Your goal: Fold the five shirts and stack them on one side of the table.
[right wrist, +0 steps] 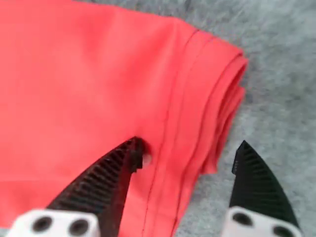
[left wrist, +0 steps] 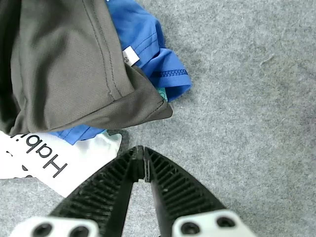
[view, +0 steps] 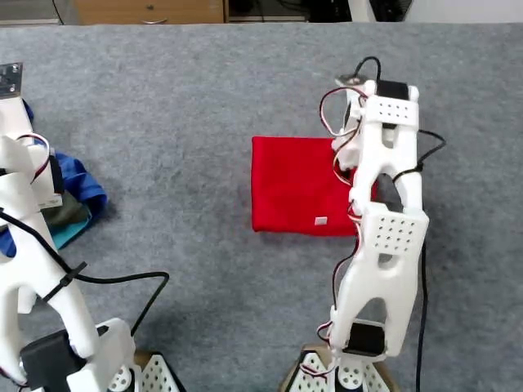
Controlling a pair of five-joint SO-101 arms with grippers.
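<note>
A folded red shirt lies in the middle of the grey table. My right arm stands over its right edge. In the right wrist view my right gripper is open and straddles the shirt's folded edge: one fingertip presses on the red cloth, the other hangs over the bare table. A loose pile of shirts sits at the table's left edge: a dark grey one on top, a blue one, a white printed one and a teal bit. My left gripper is shut and empty, just beside the pile.
The grey fabric-covered table has free room at the back, in the middle left and at the front between the two arm bases. Wooden furniture stands beyond the far edge. A black cable trails from the left arm.
</note>
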